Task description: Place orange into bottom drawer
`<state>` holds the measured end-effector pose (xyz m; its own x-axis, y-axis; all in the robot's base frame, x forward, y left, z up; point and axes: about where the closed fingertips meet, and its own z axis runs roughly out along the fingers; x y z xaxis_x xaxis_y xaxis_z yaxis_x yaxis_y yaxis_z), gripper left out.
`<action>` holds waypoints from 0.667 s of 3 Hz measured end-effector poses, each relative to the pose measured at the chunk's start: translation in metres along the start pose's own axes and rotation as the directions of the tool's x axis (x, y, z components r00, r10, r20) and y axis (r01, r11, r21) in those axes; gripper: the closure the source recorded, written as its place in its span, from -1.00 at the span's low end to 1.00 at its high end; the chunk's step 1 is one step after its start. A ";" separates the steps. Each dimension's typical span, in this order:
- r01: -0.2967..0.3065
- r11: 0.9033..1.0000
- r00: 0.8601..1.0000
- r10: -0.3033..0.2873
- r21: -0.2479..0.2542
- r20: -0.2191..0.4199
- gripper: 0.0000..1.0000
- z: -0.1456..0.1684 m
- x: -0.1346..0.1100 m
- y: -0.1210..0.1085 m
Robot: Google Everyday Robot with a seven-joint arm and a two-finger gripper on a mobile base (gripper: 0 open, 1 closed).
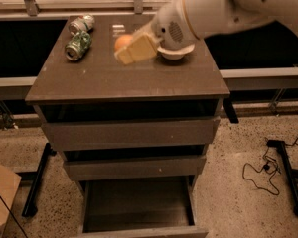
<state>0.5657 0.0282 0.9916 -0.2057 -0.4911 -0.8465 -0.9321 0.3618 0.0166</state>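
Observation:
The orange (121,40) sits between the cream fingers (139,48) of my gripper (124,49). The gripper is shut on it and holds it above the cabinet top (124,78), left of the cream bowl. The white arm comes in from the upper right. The bottom drawer (136,205) is pulled out at the foot of the cabinet, and its dark inside faces up. The two wider drawers above it are pushed in.
Two crushed cans (78,44) lie at the back left of the cabinet top. The cream bowl (178,53) is partly hidden behind my wrist. A cardboard box (0,195) stands on the floor at the left, and a cable (260,170) lies at the right.

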 end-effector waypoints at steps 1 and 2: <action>-0.107 0.994 0.994 0.107 -0.009 -0.029 1.00 -0.010 0.054 0.016; -0.109 0.994 0.994 0.109 -0.007 -0.031 1.00 -0.011 0.056 0.016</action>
<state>0.5360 -0.0017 0.9503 -0.3149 -0.4733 -0.8227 -0.9064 0.4071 0.1127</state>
